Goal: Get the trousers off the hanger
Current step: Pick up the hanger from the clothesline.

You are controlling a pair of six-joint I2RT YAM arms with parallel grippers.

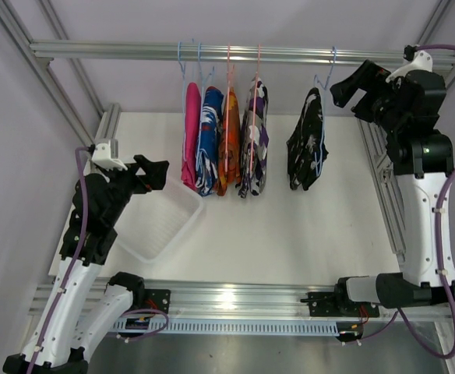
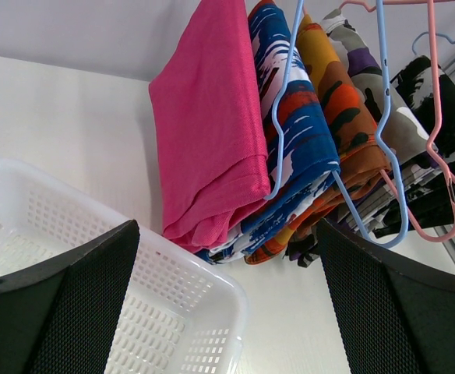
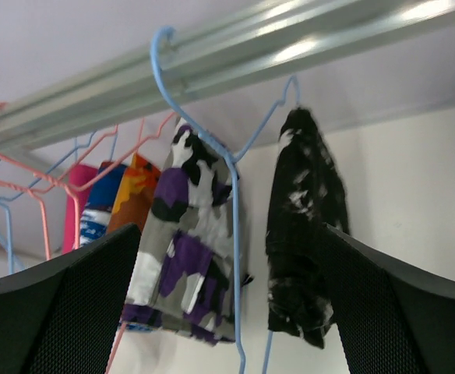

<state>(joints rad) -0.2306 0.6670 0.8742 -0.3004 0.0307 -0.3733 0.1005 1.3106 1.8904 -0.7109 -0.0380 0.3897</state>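
Five trousers hang folded on wire hangers from an aluminium rail (image 1: pixel 134 51): pink (image 1: pixel 191 136), blue-white-red patterned (image 1: pixel 209 140), orange (image 1: pixel 230 144), purple-white patterned (image 1: pixel 255 140) and, apart to the right, black with white specks (image 1: pixel 307 144). My left gripper (image 1: pixel 159 173) is open and empty, just left of the pink trousers (image 2: pixel 208 132) and below them. My right gripper (image 1: pixel 352 92) is open and empty, up near the rail, right of the black trousers (image 3: pixel 301 234) and their blue hanger (image 3: pixel 234 195). The purple-white trousers (image 3: pixel 185 249) hang beside them.
A white perforated basket (image 1: pixel 159 222) lies on the white table under my left gripper; its rim also shows in the left wrist view (image 2: pixel 173 288). Aluminium frame posts stand along both sides of the table (image 1: pixel 329 226).
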